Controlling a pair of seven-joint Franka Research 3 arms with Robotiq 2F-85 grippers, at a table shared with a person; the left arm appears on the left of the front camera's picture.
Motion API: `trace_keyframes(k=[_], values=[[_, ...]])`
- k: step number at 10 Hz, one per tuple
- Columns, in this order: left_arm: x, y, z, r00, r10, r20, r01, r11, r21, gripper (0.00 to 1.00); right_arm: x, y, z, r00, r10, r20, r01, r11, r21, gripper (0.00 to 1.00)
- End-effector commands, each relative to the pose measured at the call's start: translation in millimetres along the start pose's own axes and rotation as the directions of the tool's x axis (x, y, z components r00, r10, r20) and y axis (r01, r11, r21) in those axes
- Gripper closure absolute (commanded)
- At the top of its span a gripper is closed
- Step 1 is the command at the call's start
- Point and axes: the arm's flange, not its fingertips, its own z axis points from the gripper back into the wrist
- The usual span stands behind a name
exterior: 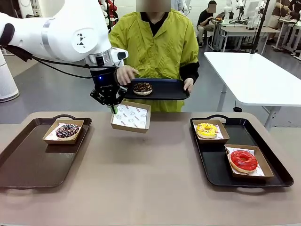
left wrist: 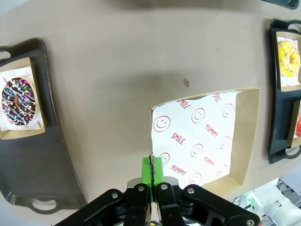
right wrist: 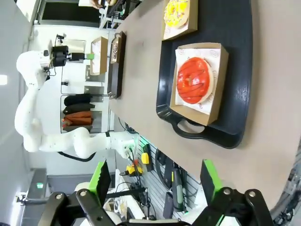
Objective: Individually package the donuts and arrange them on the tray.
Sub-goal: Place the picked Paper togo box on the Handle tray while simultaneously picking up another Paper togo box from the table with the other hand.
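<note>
My left gripper (exterior: 112,108) (left wrist: 152,169) is shut on the left rim of an empty paper-lined box (exterior: 131,117) (left wrist: 197,136), holding it tilted above the table. Across the table, the person holds a dark tray (exterior: 164,92) carrying the chocolate donut (exterior: 142,88). The purple sprinkled donut (exterior: 67,131) (left wrist: 18,101) lies in a box on the left tray (exterior: 28,162). On the right tray (exterior: 216,165) (right wrist: 237,70), the yellow donut (exterior: 207,129) (right wrist: 176,12) and the red donut (exterior: 243,160) (right wrist: 193,80) each lie in a box. My right gripper (right wrist: 155,181) hangs open over the table's right end.
Bare brown tabletop (exterior: 141,179) stretches between the two trays. A white table (exterior: 254,75) stands behind on the right. One of the person's hands (exterior: 126,74) grips the right end of their tray; the other is raised close to my left gripper.
</note>
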Motion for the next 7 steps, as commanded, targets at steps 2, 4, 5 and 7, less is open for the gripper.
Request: trace_keyframes(k=[2,4,5,7], values=[[12.4,-11.2,-2.6,1.000,0.020,-0.001,-0.020,0.996,0.085,1.00,11.4,4.5,-10.9,0.999,0.030,-0.019,-0.031,0.999,-0.027,0.00],[10.0,-12.6,-7.7,1.000,0.019,-0.003,-0.019,0.995,0.096,1.00,4.1,-3.4,-3.0,1.000,-0.005,-0.011,0.005,1.000,-0.002,0.00],[9.3,-3.5,-8.2,1.000,0.002,-0.007,-0.002,0.999,0.052,1.00,4.1,-3.4,-3.0,1.000,-0.005,-0.011,0.005,1.000,-0.002,0.00],[9.3,-3.5,-8.2,1.000,0.002,-0.007,-0.002,0.999,0.052,1.00,4.1,-3.4,-3.0,1.000,-0.005,-0.011,0.005,1.000,-0.002,0.00]])
